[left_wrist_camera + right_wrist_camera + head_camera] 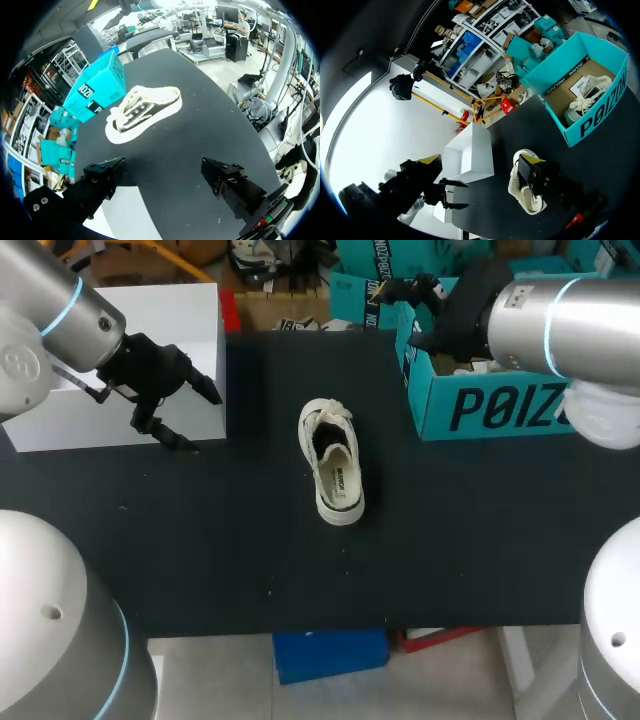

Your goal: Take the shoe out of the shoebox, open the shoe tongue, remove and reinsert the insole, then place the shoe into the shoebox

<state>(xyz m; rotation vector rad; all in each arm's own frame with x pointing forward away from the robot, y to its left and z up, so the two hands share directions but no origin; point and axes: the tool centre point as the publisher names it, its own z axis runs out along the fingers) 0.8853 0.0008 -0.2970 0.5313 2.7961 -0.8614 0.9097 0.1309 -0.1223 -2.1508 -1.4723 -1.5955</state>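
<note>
A cream low sneaker [333,462] lies upright on the black table, its laces undone and its dark inside showing. The teal shoebox [480,405] stands open at the back right. My left gripper [190,412] hangs open and empty left of the sneaker, beside a white box. In the left wrist view the sneaker [145,112] lies well ahead of the open gripper [162,172]. My right gripper [402,315] is open, empty and raised over the shoebox's left end. The right wrist view shows the sneaker [525,187] under the right gripper [480,167], and a second shoe [582,102] inside the shoebox [592,122].
A large white box [120,360] stands at the back left of the black table [250,550], right by my left gripper. More teal boxes sit behind the table's back edge. The table's front edge runs well below the sneaker's heel.
</note>
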